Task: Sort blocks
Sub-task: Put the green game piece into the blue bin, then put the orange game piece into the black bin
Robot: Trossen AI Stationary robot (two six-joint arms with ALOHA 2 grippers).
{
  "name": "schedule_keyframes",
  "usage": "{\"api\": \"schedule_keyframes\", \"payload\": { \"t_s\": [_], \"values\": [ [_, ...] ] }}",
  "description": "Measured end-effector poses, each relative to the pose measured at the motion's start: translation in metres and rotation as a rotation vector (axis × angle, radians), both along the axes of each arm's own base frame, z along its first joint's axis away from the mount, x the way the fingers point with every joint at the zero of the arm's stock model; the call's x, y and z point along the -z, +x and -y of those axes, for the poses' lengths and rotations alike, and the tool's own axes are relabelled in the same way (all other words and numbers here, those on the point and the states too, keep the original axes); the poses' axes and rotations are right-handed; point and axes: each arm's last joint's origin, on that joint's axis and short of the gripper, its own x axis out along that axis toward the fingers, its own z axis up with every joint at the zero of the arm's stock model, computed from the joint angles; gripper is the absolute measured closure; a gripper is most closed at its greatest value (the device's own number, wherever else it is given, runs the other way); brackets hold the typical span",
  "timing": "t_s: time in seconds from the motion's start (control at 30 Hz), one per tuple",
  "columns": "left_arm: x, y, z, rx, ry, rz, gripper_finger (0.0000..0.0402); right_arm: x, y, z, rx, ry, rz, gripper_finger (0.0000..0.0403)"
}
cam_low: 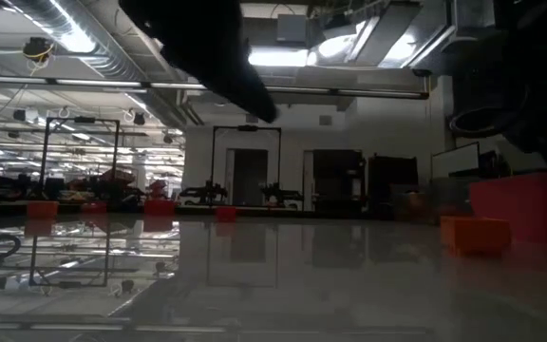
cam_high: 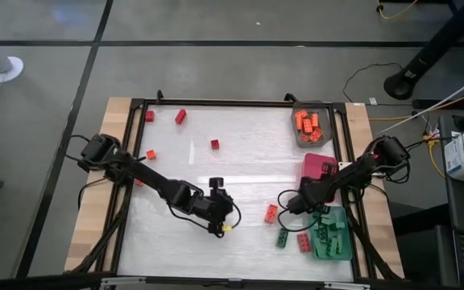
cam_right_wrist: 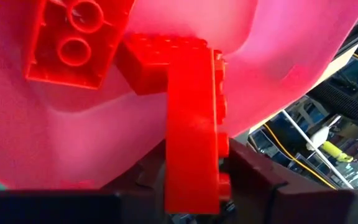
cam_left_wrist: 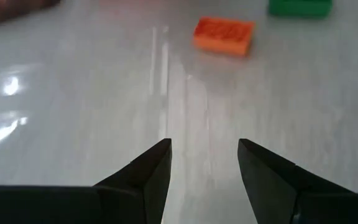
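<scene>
Right gripper opening around a red brick at the pink tray, left gripper open over bare table

Right gripper point(cam_right_wrist: 194, 186): fingers opening around a long red brick point(cam_right_wrist: 191, 124) on edge, right up against the pink tray point(cam_right_wrist: 278, 50), with two more red bricks point(cam_right_wrist: 73, 37) lying inside it; in the high view this gripper point(cam_high: 292, 203) sits right of centre, just left of the pink tray point(cam_high: 316, 167). Left gripper point(cam_left_wrist: 204, 168): jaws apart, holding nothing, over bare table point(cam_high: 248, 173) in lower centre of the high view point(cam_high: 220, 221), with an orange brick point(cam_left_wrist: 224, 35) and a green brick point(cam_left_wrist: 300, 7) ahead of it. Remaining loose blocks: red ones upper left point(cam_high: 180, 116), one mid-table point(cam_high: 214, 144). Grey tray point(cam_high: 298, 135) at upper right holds orange bricks point(cam_high: 308, 123), teal tray point(cam_high: 345, 246) at lower right holds green ones
</scene>
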Motion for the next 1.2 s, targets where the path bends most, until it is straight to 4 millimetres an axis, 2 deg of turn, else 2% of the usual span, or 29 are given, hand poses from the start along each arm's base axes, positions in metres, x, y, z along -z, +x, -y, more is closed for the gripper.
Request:
{"api": "schedule_keyframes", "payload": {
  "t_s": [0.13, 0.3, 0.43, 0.57, 0.67, 0.83, 1.03, 1.2],
  "values": [
    [-0.018, -0.017, -0.019, -0.098, -0.018, -0.063, 0.0229, 0.000, 0.000, 0.000, 0.004, 0.002, -0.003, 0.0216],
    [-0.034, -0.055, -0.052, -0.266, 0.015, -0.286, 0.0229, -0.001, 0.000, 0.000, 0.010, -0.003, -0.006, 0.0174],
    [-0.046, -0.087, -0.084, -0.452, 0.049, -0.472, 0.0229, -0.001, 0.000, 0.000, 0.026, -0.014, 0.001, 0.0163],
    [-0.049, -0.114, -0.115, -0.617, 0.032, -0.564, 0.0229, -0.001, 0.000, 0.000, 0.027, -0.015, 0.001, 0.0162],
    [-0.039, -0.131, -0.135, -0.694, -0.016, -0.607, 0.0229, -0.001, -0.001, 0.000, 0.028, -0.018, -0.004, 0.0162],
    [-0.008, -0.159, -0.163, -0.790, -0.014, -0.730, 0.0229, -0.003, -0.003, 0.001, 0.036, -0.027, -0.042, 0.0162],
    [0.032, -0.176, -0.188, -0.831, -0.067, -0.779, 0.0229, -0.004, -0.004, 0.001, 0.041, -0.030, -0.051, 0.0162],
    [0.044, -0.187, -0.200, -0.843, -0.173, -0.825, 0.0229, -0.004, -0.004, 0.001, 0.047, -0.024, -0.054, 0.0162]
  ]
}}
